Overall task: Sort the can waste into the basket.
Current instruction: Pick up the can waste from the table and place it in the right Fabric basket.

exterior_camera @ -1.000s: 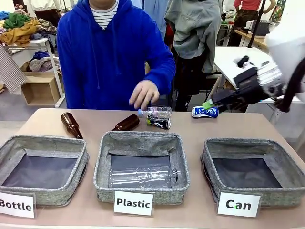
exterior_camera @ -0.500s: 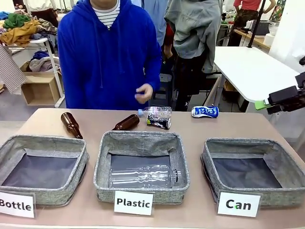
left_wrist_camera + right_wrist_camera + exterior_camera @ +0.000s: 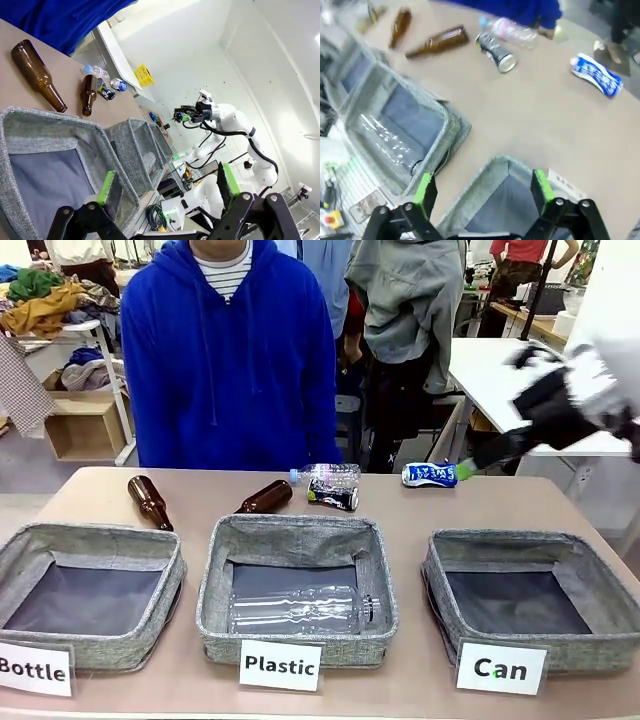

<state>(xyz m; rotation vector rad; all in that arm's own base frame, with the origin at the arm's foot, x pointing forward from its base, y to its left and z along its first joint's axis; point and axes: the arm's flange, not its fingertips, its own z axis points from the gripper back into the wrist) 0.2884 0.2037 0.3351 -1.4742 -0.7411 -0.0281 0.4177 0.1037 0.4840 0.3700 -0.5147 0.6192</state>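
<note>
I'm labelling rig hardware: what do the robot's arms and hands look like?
The right arm is white with a black wrist section. The left hand and right hand are black, each with two fingers tipped by bright green pads.

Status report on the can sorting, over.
Left gripper, right gripper open, empty. Blue and white can, black can on table, not in Can basket. Clear plastic bottle beside black can.

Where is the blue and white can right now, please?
Front view: the blue and white can lies at the table's far edge, right of centre, beyond the Can basket.
</note>
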